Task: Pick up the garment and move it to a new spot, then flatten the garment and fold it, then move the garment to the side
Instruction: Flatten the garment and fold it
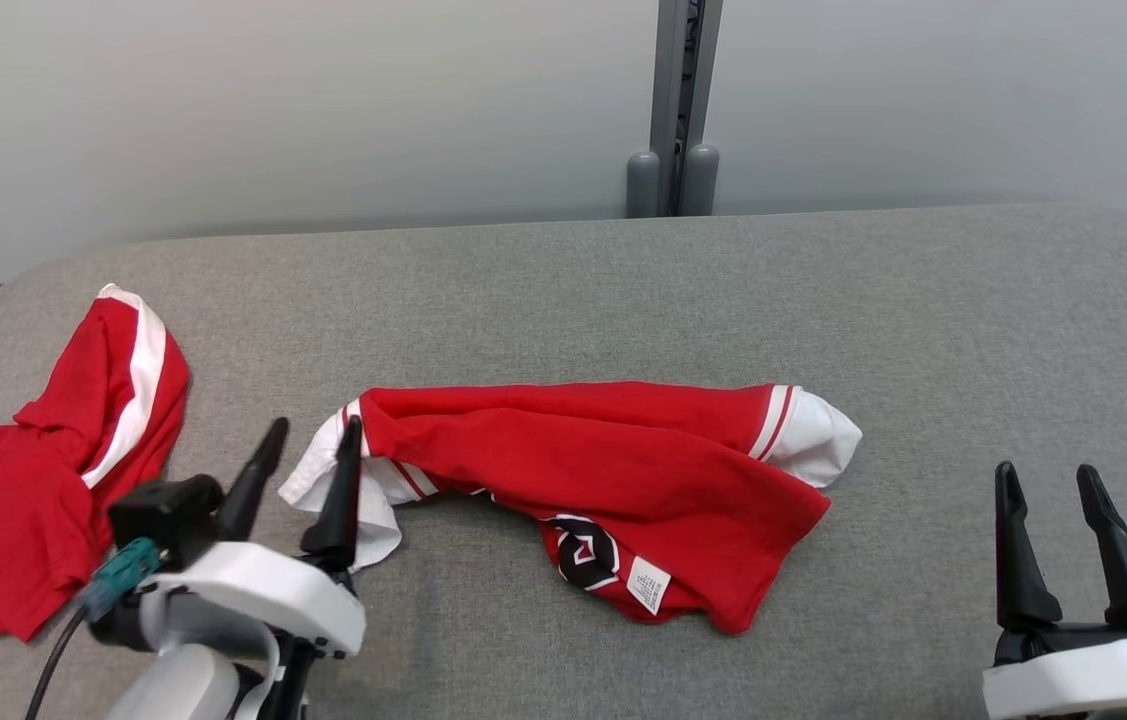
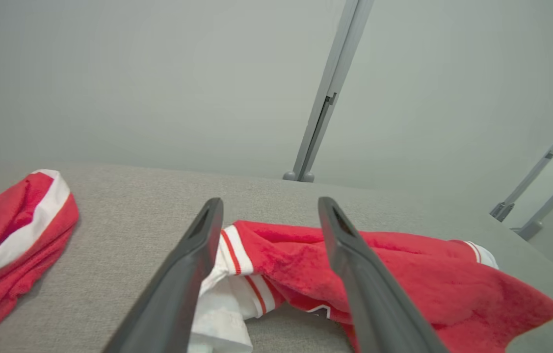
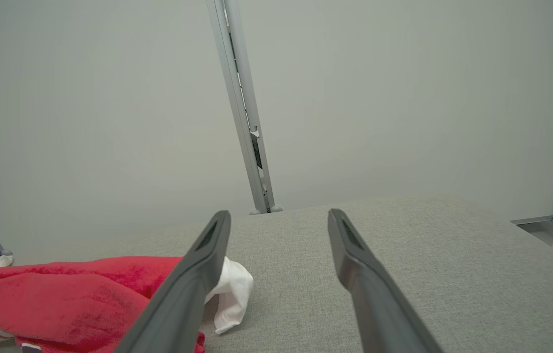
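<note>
While both grippers keep their dark fingers spread wide and clamp nothing, the red jersey (image 1: 613, 470) lies bunched in a long strip across the middle of the grey padded table (image 1: 823, 300). The left gripper (image 1: 315, 425) hangs at the jersey's white-cuffed left end with one fingertip over the cuff, though I cannot tell whether it touches, and the right gripper (image 1: 1046, 472) sits well off to the jersey's right above bare padding. Another red-and-white garment (image 1: 43, 480) lies crumpled at the table's left end, apart from the jersey.
</note>
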Tool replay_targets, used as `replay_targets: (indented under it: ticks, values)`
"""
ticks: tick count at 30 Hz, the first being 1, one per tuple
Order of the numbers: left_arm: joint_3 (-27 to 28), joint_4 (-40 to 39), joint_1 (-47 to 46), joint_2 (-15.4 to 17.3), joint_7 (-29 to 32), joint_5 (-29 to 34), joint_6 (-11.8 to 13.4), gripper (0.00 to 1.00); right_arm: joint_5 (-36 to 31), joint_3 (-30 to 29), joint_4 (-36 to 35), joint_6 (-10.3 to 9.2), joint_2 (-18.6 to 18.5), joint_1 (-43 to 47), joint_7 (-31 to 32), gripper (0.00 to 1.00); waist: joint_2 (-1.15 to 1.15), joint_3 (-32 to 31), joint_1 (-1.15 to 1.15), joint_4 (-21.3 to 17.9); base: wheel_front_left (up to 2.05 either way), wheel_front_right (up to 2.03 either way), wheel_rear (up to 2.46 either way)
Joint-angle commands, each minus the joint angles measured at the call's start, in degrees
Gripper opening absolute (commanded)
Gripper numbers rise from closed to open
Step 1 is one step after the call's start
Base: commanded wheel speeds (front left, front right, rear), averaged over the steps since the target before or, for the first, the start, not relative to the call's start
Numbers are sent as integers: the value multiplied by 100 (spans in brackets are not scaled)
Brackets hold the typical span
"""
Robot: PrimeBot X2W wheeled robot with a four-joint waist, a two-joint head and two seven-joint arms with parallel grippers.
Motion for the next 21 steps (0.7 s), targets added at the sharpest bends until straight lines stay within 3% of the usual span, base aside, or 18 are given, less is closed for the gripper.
replay_targets:
  ticks: [1,4,10,15,21]
  values:
    - [70,-170,117,112,-91,120,148,100,26,-20,-6,11,-21,65,-27,100,0,12,0,16,0,0,0]
    - [165,-616,322,267,-283,365,391,100,55,40,-3,11,-11,147,-13,100,0,37,0,84,0,0,0]
    - [227,-1095,560,420,-464,776,568,100,356,658,30,11,-182,231,278,100,0,39,0,277,0,0,0]
    - [266,-1173,671,375,-496,862,590,100,858,1302,300,11,-420,328,1117,100,0,50,0,581,0,0,0]
    - [231,-1099,728,265,-518,852,521,100,1133,1500,704,11,-426,357,1853,100,0,99,0,983,0,0,0]
